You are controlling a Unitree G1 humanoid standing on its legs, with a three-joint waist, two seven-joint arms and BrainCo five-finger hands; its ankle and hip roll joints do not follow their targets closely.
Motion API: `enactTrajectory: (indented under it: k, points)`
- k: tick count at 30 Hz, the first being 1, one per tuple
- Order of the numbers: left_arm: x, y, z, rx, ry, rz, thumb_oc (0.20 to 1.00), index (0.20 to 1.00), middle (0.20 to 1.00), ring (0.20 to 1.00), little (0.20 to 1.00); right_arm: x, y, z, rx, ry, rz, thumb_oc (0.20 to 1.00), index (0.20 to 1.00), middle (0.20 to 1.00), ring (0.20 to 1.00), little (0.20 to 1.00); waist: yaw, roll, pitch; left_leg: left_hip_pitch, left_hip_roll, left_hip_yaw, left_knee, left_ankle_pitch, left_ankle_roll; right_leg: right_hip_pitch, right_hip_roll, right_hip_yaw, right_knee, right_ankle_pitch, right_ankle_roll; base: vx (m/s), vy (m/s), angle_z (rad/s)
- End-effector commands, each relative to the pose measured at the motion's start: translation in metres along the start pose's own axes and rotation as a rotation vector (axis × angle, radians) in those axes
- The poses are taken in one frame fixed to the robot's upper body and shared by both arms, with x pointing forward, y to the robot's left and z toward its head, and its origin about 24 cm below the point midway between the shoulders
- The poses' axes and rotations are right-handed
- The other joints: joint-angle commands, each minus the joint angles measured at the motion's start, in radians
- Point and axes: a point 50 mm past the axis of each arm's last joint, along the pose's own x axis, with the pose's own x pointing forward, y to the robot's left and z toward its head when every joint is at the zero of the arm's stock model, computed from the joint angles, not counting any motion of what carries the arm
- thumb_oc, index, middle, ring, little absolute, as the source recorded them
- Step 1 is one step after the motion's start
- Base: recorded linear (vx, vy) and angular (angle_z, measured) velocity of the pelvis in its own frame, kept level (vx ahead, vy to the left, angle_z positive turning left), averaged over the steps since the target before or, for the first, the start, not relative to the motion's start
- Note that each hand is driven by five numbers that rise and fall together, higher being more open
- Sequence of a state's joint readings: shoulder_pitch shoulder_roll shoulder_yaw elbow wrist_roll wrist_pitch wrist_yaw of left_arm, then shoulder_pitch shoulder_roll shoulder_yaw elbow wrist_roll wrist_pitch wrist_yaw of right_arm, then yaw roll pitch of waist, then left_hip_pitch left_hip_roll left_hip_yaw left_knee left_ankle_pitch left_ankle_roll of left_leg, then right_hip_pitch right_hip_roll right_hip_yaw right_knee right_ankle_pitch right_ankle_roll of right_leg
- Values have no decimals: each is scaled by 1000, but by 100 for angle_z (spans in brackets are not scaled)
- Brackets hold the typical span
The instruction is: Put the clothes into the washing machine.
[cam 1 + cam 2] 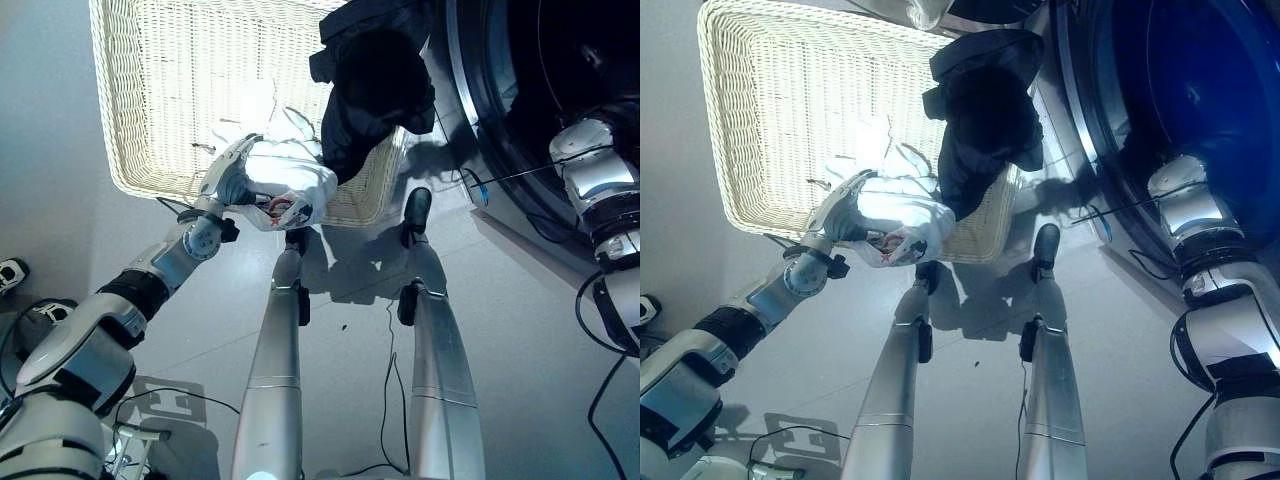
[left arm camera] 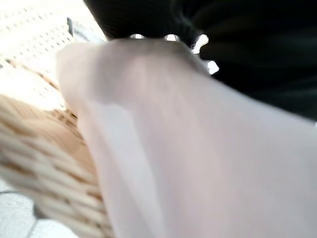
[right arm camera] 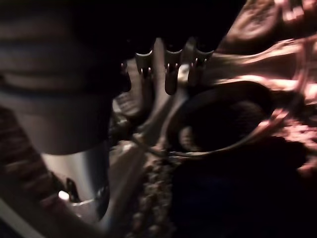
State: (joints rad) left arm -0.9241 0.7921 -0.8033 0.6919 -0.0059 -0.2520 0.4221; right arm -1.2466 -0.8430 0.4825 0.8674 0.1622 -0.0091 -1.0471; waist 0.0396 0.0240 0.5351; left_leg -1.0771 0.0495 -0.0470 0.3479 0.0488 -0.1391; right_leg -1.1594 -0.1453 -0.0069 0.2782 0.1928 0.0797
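Note:
A white garment [image 1: 290, 178] is bunched over the near rim of the wicker basket [image 1: 108, 120]. My left hand [image 1: 232, 172] is starting to close on it from the basket's front, and the cloth [image 2: 198, 163] hangs close across the left wrist view above the wicker [image 2: 39, 163]. A dark garment [image 1: 375, 85] drapes over the basket's right corner, beside the washing machine [image 1: 1080, 110]. My right forearm reaches into the dark drum [image 1: 1200, 90]. In the right wrist view my right hand [image 3: 168, 74] has relaxed fingers that hold nothing, with dark cloth [image 3: 233, 198] below them.
The basket stands on a grey floor [image 1: 60, 200], directly left of the washer's round silver door ring [image 1: 462, 90]. Bare floor lies in front of the basket and the washer.

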Motion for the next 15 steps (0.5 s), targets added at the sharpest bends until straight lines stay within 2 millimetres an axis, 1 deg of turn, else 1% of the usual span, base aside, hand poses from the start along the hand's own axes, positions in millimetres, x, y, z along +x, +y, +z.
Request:
enactTrajectory:
  k: [1,8,10,13,15]
  points:
    - [-7,-26,-10,85,87,-142,200,200,200,200,200,12,-21,15,-16,-182,-106,1000,1000,1000,1000,1000,-44,53,-15,18,-94,57,-57,10,97,29,115,-122,64,-86,39,0,0,0]
    - [-8,-24,-12,58,104,-136,200,200,200,200,200,-4,-24,15,73,-208,-107,1000,1000,1000,1000,1000,-60,46,-15,13,-90,66,-49,4,94,25,117,-114,65,-88,42,1,1,-1]
    - [-10,-24,-12,19,110,-117,200,200,200,200,200,-9,-24,14,101,-204,-95,1000,1000,1000,1000,1000,-63,46,-15,15,-89,68,-49,5,94,26,119,-112,65,-88,41,3,5,-2]
    - [-12,-23,-7,-217,112,-28,200,200,200,200,200,-19,-26,15,167,-195,-79,1000,1000,1000,1000,1000,-64,45,-15,16,-88,70,-50,6,95,26,120,-110,68,-91,40,4,2,-4]
    - [-14,-20,-5,-356,102,23,200,200,200,200,200,-26,-28,12,206,-180,-70,1000,1000,1000,1000,1000,-64,44,-15,15,-90,71,-46,6,96,24,118,-112,73,-93,40,0,0,0]
